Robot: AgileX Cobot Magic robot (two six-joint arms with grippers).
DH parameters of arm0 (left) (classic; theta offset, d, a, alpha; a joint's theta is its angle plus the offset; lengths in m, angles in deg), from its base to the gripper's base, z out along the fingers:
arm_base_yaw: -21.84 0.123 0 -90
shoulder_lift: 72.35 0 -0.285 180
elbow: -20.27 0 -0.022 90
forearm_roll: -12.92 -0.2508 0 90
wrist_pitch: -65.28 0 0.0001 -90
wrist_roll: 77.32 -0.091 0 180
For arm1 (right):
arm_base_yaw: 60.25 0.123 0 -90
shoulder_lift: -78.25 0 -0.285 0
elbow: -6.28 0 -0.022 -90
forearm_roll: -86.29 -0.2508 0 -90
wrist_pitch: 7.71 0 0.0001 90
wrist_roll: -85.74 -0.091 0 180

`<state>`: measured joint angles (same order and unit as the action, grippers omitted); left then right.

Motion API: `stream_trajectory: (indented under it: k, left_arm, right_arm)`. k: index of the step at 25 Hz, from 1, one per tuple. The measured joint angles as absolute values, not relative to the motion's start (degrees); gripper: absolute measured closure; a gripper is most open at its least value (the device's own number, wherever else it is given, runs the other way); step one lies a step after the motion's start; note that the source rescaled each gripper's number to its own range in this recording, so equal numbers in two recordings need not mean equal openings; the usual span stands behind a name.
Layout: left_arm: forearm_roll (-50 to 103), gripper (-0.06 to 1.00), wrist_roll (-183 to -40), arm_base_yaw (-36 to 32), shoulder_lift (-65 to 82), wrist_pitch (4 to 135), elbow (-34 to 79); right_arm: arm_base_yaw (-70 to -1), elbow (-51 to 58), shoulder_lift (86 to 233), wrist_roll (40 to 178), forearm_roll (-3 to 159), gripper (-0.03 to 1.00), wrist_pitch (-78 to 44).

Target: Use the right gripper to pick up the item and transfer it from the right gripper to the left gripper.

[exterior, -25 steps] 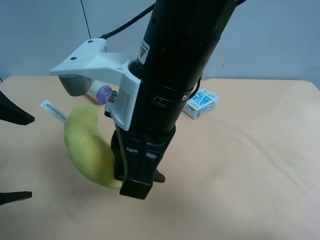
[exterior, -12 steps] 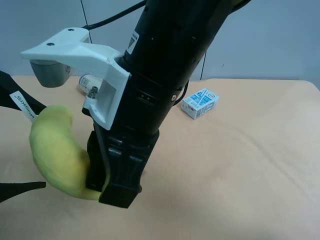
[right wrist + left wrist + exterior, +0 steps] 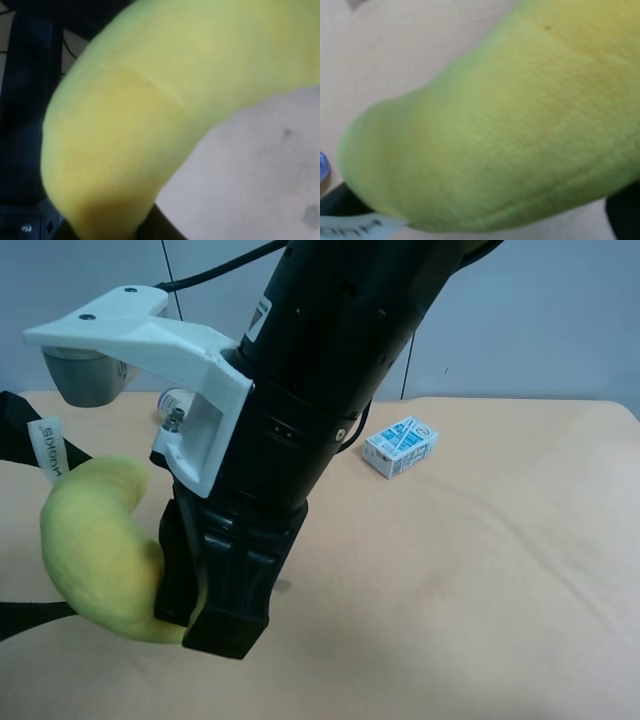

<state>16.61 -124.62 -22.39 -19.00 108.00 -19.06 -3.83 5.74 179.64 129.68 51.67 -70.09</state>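
**Exterior high view:** Your right gripper (image 3: 205, 625), the black arm with the white bracket, hangs over the tan table (image 3: 480, 570). Its fingers are clamped on the lower end of the yellow plush banana (image 3: 95, 540). The banana curves up and away from that claw toward the view's left edge, with its white tag (image 3: 48, 448) at the upper end. There your left gripper (image 3: 62, 530) stands spread wide, one dark finger behind the tag and the other just under the banana's belly. The banana sits between them. A blue-and-white carton (image 3: 401, 446) lies well apart on the table, and a purple-lidded can (image 3: 172, 408) peeks from behind the bracket.

**Right wrist view:** The banana (image 3: 165, 100) fills most of the picture, with the table beyond it. You cannot make out the fingers themselves.

**Left wrist view:** The banana's bulge (image 3: 510, 130) looms close, with the tag at the edge. The dark shapes in two corners are too blurred to name.
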Motion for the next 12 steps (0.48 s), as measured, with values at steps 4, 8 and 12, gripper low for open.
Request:
stream_trajectory:
  k: [4,8,12]
  left_arm:
    - [16.6,0.64,-124.6,-22.4,-19.0,107.4,-19.1]
    - [16.7,0.93,-124.6,-22.4,-19.0,107.0,-19.1]
    - [16.7,0.93,-124.6,-22.4,-19.0,107.0,-19.1]
  right_arm:
    - [-3.8,5.7,179.6,129.7,51.3,0.97,-70.1]
    - [-3.8,5.7,179.6,129.7,51.2,0.97,-69.3]
    - [-3.8,5.7,179.6,129.7,51.2,0.97,-69.1]
